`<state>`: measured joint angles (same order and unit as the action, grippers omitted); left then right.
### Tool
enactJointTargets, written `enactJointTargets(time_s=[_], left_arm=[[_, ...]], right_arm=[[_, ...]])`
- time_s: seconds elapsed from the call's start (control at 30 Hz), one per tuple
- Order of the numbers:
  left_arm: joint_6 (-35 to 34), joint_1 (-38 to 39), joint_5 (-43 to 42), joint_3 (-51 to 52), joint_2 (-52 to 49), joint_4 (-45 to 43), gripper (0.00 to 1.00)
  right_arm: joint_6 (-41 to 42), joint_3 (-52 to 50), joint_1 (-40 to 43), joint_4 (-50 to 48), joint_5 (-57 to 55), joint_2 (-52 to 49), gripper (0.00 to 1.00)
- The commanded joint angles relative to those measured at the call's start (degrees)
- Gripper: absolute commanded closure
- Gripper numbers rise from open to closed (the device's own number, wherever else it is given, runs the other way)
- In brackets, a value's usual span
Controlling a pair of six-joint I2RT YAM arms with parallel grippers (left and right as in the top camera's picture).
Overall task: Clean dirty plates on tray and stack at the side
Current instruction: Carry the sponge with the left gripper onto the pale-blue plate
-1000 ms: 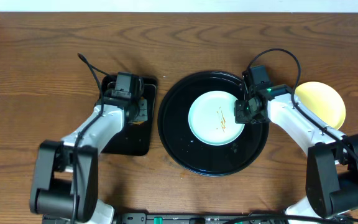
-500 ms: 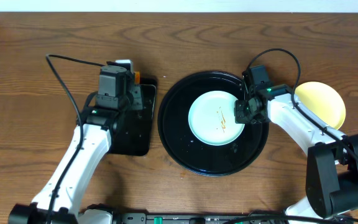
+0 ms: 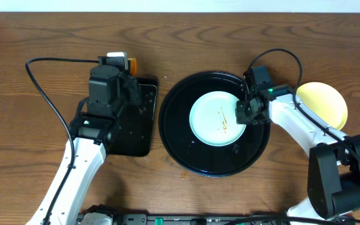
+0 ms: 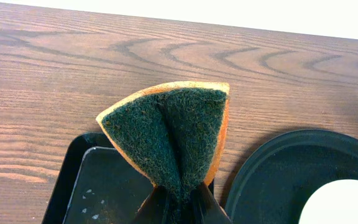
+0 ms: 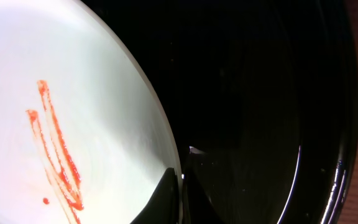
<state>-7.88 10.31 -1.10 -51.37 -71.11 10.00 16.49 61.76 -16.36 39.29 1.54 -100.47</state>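
Clamping left gripper [image 4: 178, 200] tight on folded green-orange sponge [image 4: 173, 127], holding it raised near far edge of small rectangular tray [image 4: 98, 186]. Pinching right rim of sauce-streaked mint plate [image 5: 73, 124], lying centered in round black tray [image 3: 180, 147], with right gripper [image 5: 180, 186], jaws closed on it. Showing yellow plate [image 3: 322, 103] on wood table [image 3: 42, 37], just right of round black tray.

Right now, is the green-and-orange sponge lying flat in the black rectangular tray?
No, the left gripper pinches the folded sponge, off the rectangular tray.

Glossy black tray [image 3: 177, 134], rough green sponge [image 4: 166, 130], wood-grain table [image 3: 30, 31]
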Motion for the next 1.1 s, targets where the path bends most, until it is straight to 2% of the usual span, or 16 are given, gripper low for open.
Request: enactJointTargets(time_s=[0.0,0.33,0.63,0.8,1.07], left_arm=[[-0.33,0.02,0.79,0.04,1.03,-0.68,0.92],[-0.33,0.02,0.76,0.04,-0.44,0.98,0.93],[-5.99,0.07,0.68,0.04,-12.48,7.48,0.92],[-7.50,0.09,-3.45,0.04,-19.17,7.54,0.92],[-9.07,0.24,-7.43,0.07,-21.68,8.17,0.93]], right_arm=[[-0.90,-0.44,-0.22,0.20,-1.29,-0.15,0.99],[-0.90,-0.44,-0.22,0.13,-1.29,-0.15,0.99],[-0.90,-0.44,-0.22,0.15,-1.29,-0.15,0.99],[-0.90,-0.44,-0.22,0.20,-1.29,-0.15,0.99],[-0.90,-0.44,-0.22,0.17,-1.27,-0.15,0.99]])
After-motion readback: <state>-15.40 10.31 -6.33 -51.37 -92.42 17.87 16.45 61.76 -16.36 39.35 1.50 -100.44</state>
